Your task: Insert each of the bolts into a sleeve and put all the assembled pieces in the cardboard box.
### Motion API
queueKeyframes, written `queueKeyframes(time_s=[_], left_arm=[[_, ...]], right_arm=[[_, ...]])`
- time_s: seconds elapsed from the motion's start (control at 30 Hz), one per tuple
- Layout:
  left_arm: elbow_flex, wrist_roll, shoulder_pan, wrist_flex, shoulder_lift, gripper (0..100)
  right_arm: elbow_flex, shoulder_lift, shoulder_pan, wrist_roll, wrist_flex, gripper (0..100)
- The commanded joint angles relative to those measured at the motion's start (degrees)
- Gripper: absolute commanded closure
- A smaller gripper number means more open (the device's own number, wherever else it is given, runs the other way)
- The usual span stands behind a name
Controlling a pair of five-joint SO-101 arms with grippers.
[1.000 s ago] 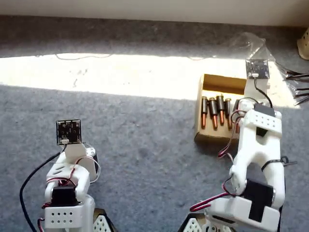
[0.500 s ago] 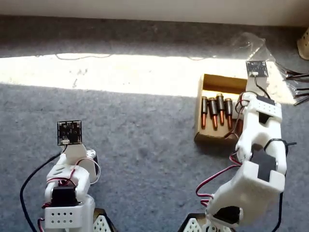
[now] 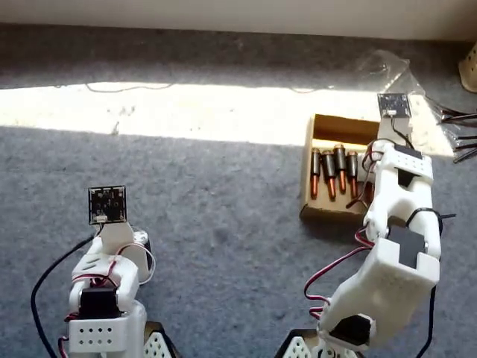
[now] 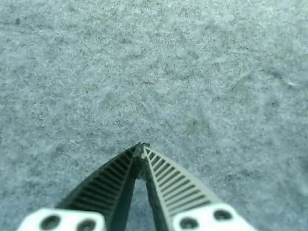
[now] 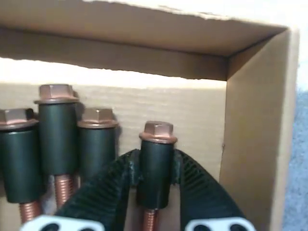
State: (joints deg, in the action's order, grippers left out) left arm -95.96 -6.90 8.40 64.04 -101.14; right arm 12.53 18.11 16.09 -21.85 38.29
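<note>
One sleeved bolt [image 5: 156, 178] (in the cardboard box [image 5: 252, 134]) sits between right gripper's opening fingers.

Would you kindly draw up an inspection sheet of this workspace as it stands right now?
Surface: grey felt-like tabletop, with a sunlit band across its far part.
Job's things: open brown cardboard box; copper bolts in black sleeves lie side by side inside; one more sleeved bolt lies inside it.
Clutter: crumpled clear plastic bag beyond the box.
Grippers: right gripper inside the box, fingers opening around the sleeved bolt; left gripper shut over bare tabletop.
Cables: red and black wires on the right arm; black cable by the left arm; dark leads at the high view's right edge.
Surroundings: pale strip along the far edge.
</note>
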Motion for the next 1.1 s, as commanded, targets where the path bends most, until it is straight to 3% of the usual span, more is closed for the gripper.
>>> queueKeyframes(time_s=[0.0,0.33,1.07], left_arm=[[-1.36,0.35,-0.92,-0.09,-0.66,99],[-1.36,0.09,-5.32,2.99,-0.66,99],[-1.01,0.0,-2.24,1.14,-0.75,99]], right_arm=[[-3.21,-1.01,0.31,-0.7,-1.71,86.4],[-2.59,-12.53,-0.84,-0.35,-1.54,86.4],[-0.13,-60.35,-16.13,-0.26,26.33,86.4]])
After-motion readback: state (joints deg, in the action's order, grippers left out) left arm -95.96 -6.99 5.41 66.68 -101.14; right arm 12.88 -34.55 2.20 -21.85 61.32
